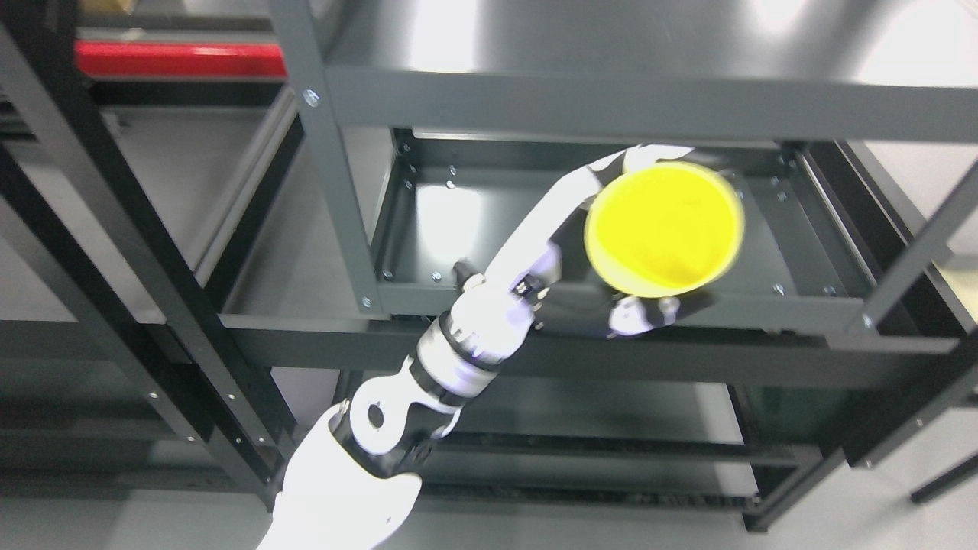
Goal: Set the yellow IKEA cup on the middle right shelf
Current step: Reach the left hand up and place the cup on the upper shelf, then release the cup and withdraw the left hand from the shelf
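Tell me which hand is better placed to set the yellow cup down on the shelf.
The left hand: it already grips the yellow cup over the middle shelf. The right hand is not visible.

Left hand holds cup over middle shelf, right of upright post. Another shelf above, one below. Second rack left.

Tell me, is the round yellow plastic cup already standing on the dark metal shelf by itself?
No, the left hand grips the round yellow plastic cup, tilted with its mouth toward the camera, in front of the dark metal shelf.
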Motion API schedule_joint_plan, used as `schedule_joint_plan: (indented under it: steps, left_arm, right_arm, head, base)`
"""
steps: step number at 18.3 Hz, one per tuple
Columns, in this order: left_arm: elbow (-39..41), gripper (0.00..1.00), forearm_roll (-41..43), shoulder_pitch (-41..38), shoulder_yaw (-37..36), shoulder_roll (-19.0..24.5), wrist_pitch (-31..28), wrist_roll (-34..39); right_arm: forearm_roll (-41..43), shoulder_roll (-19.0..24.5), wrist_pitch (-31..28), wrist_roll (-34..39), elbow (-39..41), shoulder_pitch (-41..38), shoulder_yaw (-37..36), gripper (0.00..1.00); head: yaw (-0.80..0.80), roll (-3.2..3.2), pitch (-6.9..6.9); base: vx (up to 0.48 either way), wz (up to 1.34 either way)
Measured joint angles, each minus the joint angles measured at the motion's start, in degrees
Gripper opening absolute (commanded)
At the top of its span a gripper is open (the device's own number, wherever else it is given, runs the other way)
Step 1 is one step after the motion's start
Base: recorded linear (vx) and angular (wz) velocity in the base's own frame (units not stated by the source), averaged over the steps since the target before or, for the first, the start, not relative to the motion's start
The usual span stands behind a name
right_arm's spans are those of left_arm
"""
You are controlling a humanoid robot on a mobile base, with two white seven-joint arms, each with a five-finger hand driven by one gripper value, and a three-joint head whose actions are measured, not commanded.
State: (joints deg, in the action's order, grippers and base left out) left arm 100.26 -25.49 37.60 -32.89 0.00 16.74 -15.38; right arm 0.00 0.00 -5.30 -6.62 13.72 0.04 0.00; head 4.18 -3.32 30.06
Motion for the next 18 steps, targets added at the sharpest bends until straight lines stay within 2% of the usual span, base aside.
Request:
schedule_joint_plan:
  steps: [4, 10, 14, 18]
  left_arm:
    - [0.2, 0.0, -2.5, 8.1, -2.3, 0.0, -3.7, 8.7]
    - [-1.4, 0.0, -9.5, 19.0, -3.0, 0.0, -20.3, 24.3]
    - [-4.3, 0.0, -16.7, 26.0, -2.6, 0.0, -32.2, 28.8]
    - [-9.6, 0.0, -23.5, 32.6, -1.9, 0.0, -40.8, 30.3]
  right_arm:
    - [0.0, 0.0, 0.1, 0.0, 0.0, 0.0, 0.0, 0.99]
    - [0.0, 0.0, 0.3, 0.2, 0.0, 0.0, 0.0, 0.99]
    - [0.0, 0.0, 0.1, 0.2, 0.0, 0.0, 0.0, 0.99]
    - [0.0, 0.0, -0.1, 0.0, 0.0, 0.0, 0.0, 0.99]
  head:
    - [0.0, 0.0, 0.0]
    - [0.0, 0.0, 0.0]
    - [0.0, 0.0, 0.0]
    - [0.0, 0.0, 0.0]
  base:
    - [0.051, 0.09]
    - [0.003, 0.0]
    - [0.0, 0.0]
    - [0.0, 0.0]
